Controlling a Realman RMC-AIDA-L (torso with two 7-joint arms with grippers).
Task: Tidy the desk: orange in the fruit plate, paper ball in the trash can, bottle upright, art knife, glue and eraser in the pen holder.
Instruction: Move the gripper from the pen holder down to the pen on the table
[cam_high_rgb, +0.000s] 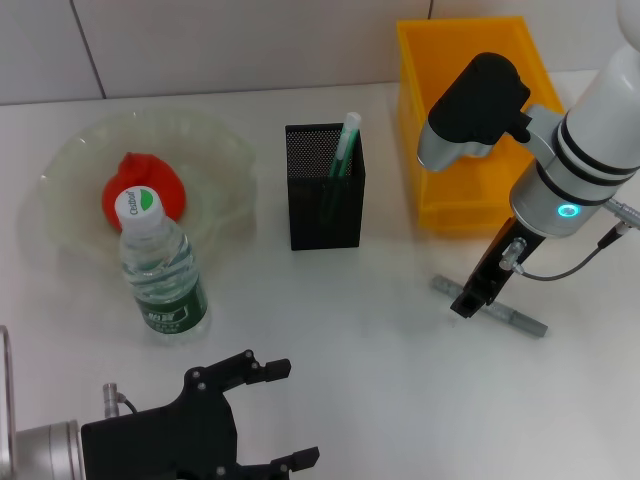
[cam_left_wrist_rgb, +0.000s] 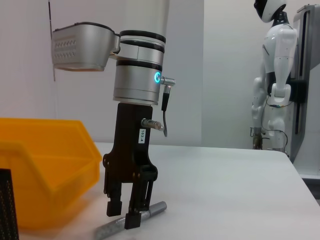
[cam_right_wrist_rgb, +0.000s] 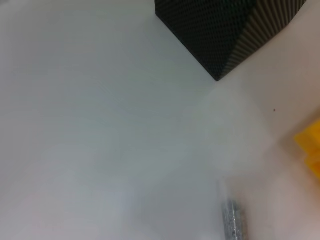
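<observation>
the right claw stood straddling the one grey art knife on the bench, fingers spread either side, apparently to pinch it for the single pen holder (one green pen inside). one bottle stood upright; one orange sat in the fruit plate. the left claw hung open, idle.

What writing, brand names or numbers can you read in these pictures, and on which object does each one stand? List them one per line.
"Cestbon" on the white-and-green cap of the bottle.
"103-4", as far as it reads, on a small white sticker on the right hand.
The bottle's green label carries print too small to read.
</observation>
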